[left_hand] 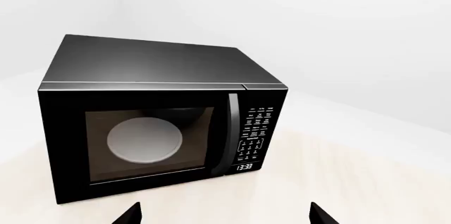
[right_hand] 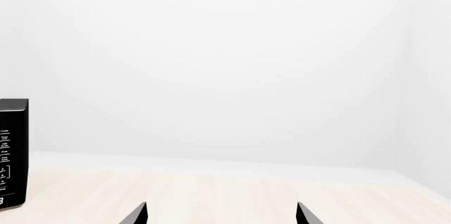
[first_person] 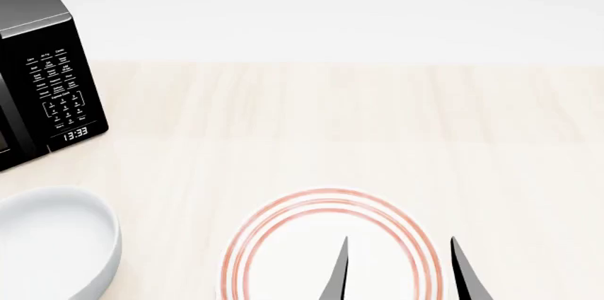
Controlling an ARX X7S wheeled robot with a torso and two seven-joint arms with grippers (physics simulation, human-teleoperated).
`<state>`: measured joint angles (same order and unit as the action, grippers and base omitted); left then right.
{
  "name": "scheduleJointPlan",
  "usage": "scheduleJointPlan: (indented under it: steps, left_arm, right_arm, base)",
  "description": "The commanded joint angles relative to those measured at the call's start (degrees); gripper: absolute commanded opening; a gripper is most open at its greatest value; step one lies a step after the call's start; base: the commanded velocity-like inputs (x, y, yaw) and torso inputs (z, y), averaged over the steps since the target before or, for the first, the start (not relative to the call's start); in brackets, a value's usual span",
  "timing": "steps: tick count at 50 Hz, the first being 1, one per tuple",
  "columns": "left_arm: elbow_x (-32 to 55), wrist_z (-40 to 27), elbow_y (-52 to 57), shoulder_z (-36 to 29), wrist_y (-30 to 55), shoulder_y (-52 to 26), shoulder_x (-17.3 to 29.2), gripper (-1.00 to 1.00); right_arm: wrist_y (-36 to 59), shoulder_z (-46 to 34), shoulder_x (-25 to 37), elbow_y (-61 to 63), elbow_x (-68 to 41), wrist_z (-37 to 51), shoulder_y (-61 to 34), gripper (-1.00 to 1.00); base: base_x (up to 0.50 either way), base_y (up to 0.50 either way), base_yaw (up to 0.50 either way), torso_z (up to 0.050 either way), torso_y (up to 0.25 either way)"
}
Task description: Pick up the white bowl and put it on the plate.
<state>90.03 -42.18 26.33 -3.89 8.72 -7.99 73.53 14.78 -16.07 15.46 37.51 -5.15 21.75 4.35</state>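
Sitting at the lower left corner of the head view, the white bowl (first_person: 47, 243) rests upright on the pale wooden surface (first_person: 330, 123), and its left and lower parts are cut off by the edge of the picture. It is empty, and nothing touches it. To the right of the bowl, apart from it, lies the plate (first_person: 283, 233), flat on the same surface, with two thin red rings around its rim; its lower part also goes out of the picture.

Over the right half of the plate, two dark pointed fingertips (first_person: 337, 272) of the right tool (first_person: 401, 272) come in from the bottom edge. There is a clear gap between them and they hold nothing, so this tool is released. The right wrist view shows the same two tips (right_hand: 135, 214) with a wide space between, and beyond them the bare surface and a white wall (right_hand: 225, 65).

The left tool (left_hand: 225, 214) does not appear in the head view. In the left wrist view only its two dark tips (left_hand: 130, 214) show at the bottom edge, far from each other, with nothing between them, so it is also released.

Behind the bowl, at the upper left of the head view, stands a black microwave (first_person: 42, 66) with its door closed. Its keypad faces the robot and the small clock (first_person: 76, 133) reads 13:33. The left wrist view looks straight at the microwave, and through the dark door glass a pale round dish (left_hand: 144, 140) is visible inside.
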Motion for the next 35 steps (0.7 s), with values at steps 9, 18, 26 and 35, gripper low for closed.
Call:
scheduleJointPlan:
  steps: [9, 18, 26, 35]
  left_arm:
    - [-1.9, 1.6, -7.3, -10.3, 7.8, -10.1, -7.0, 1.00]
    - [-2.4, 2.3, -9.0, -11.3, 8.5, -10.4, -8.1, 1.00]
    - [-2.9, 2.5, -9.7, -12.1, 9.0, -10.3, -8.8, 1.00]
    - [-4.3, 2.4, -10.6, -12.8, 8.9, -10.0, -9.8, 1.00]
  right_arm:
    - [-0.2, -0.4, 0.6, -0.7, -0.5, 0.7, -0.3, 1.00]
    - [-0.5, -0.5, 0.8, -0.9, -0.7, 1.0, -0.3, 1.00]
    - [-0.5, -0.7, 1.0, -0.8, -0.8, 1.2, -0.3, 1.00]
    - [-0.8, -1.0, 1.2, -1.4, -1.0, 1.4, -0.3, 1.00]
  base:
    - [0.00, 0.00, 0.00, 0.000, 0.000]
    - [0.00, 0.00, 0.00, 0.000, 0.000]
    - [0.00, 0.00, 0.00, 0.000, 0.000]
    - [0.00, 0.00, 0.00, 0.000, 0.000]
